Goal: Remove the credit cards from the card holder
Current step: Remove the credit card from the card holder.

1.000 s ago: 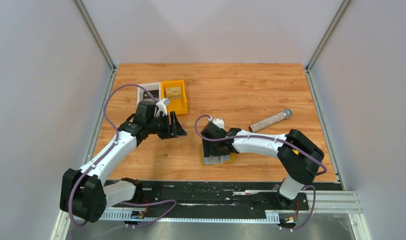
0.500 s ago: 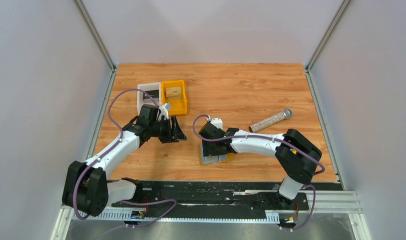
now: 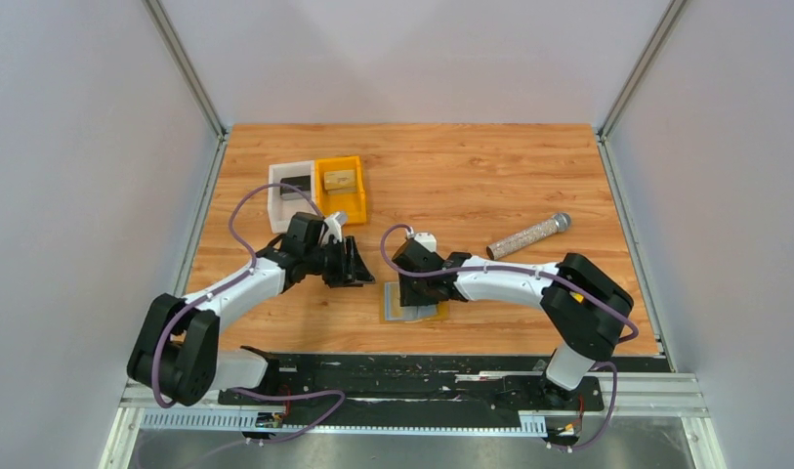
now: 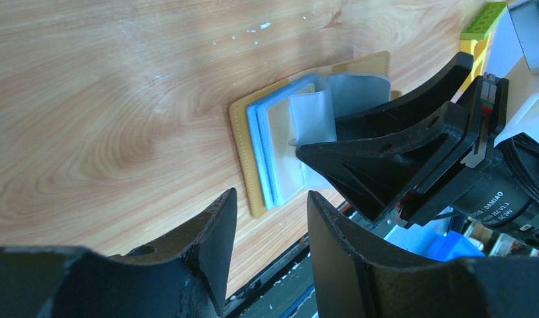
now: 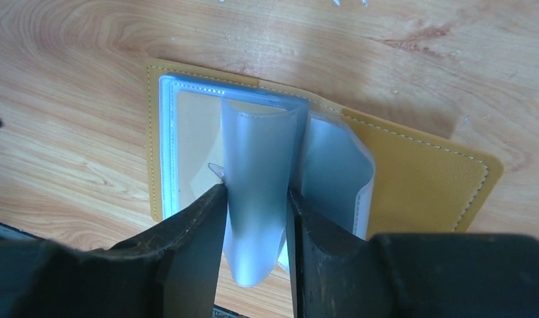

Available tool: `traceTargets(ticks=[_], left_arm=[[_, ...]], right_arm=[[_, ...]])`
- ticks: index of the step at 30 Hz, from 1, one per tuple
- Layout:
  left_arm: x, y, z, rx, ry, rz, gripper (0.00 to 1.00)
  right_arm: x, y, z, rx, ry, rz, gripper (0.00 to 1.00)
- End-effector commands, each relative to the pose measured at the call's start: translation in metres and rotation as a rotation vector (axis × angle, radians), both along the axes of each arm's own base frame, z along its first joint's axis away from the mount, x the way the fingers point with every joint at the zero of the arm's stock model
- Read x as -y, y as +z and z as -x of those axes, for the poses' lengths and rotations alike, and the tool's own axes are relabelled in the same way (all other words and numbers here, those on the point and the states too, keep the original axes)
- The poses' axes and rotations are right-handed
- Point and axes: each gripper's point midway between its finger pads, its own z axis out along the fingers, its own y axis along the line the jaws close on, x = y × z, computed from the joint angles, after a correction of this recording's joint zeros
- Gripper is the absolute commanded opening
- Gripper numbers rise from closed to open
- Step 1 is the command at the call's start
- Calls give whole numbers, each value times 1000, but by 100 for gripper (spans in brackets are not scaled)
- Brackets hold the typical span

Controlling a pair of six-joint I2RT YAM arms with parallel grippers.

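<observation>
One wood-grain table [image 3: 490, 166], grey walls [image 3: 402, 59] around, right fingers [image 5: 200, 228] pinching sleeve [image 5: 256, 172] of card holder [image 5: 412, 179], left fingers [image 4: 217, 228] apart, empty.

Right gripper [image 3: 413, 293] is covering most of the card holder [image 3: 397, 314] from above. Orange bin [image 3: 350, 207] contents are reading too small to tell.

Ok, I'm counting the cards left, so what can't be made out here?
- Any cards inside the sleeve: right wrist view, cloudy plastic blurs them.
- Holder, near edge: right wrist view, behind the right pincer.
- Holder, one half: left wrist view, behind that pincer.
- Orange bin contents: top view, too small.
</observation>
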Motion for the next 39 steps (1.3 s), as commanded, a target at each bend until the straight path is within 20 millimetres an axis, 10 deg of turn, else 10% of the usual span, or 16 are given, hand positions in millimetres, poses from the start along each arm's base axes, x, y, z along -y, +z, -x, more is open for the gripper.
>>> traceTargets(ticks=[1,15,39], left_arm=[[21,4,-5,33,-34,82,50],[63,-10,-7,0,-98,156,25],[109,-23,0,-89,-196,219,22]], right_arm=[[-11,14,-2,6,-8,-125,37],[-14,27,0,2,17,-308,31],[-4,30,-2,5,27,-336,38]])
